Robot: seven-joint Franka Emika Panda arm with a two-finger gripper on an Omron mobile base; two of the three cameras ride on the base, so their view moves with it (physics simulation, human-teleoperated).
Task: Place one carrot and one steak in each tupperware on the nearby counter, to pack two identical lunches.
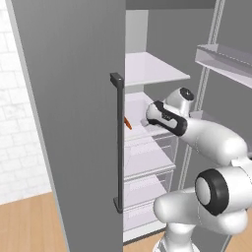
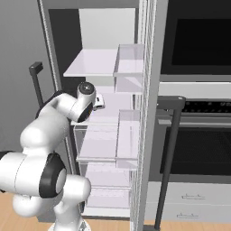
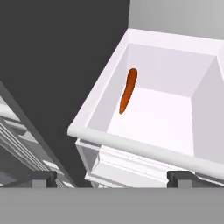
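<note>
The gripper [image 3: 109, 177] hangs with its jaws spread wide and nothing between them; in the hand view the two dark fingertips [image 3: 42, 178] stand far apart at the bottom, just short of the front lip of a white fridge bin [image 3: 144, 151]. One carrot [image 3: 127, 91] lies inside that bin, slim and orange, running lengthwise close along one side wall, its tapered end toward the front lip. The bin floor beside the carrot is bare, leaving free room on that side, while the wall on the carrot's other side crowds it closely.

From the left base view the arm [image 1: 206, 140] reaches past the edge of the open fridge door [image 1: 74, 123], whose dark vertical handle [image 1: 118, 142] stands near the wrist. The carrot [image 1: 127, 123] peeks out just beyond the handle, on the fridge shelf level where the hand sits. A white shelf [image 1: 152, 69] above limits upward clearance.

In the right base view the arm [image 2: 67, 108] enters the fridge between the door and the clear door bins [image 2: 131, 135]. An oven [image 2: 198, 113] stands to the side, behind the dark bar handle of an open fridge door.

No writing or brand marks can be read anywhere.
</note>
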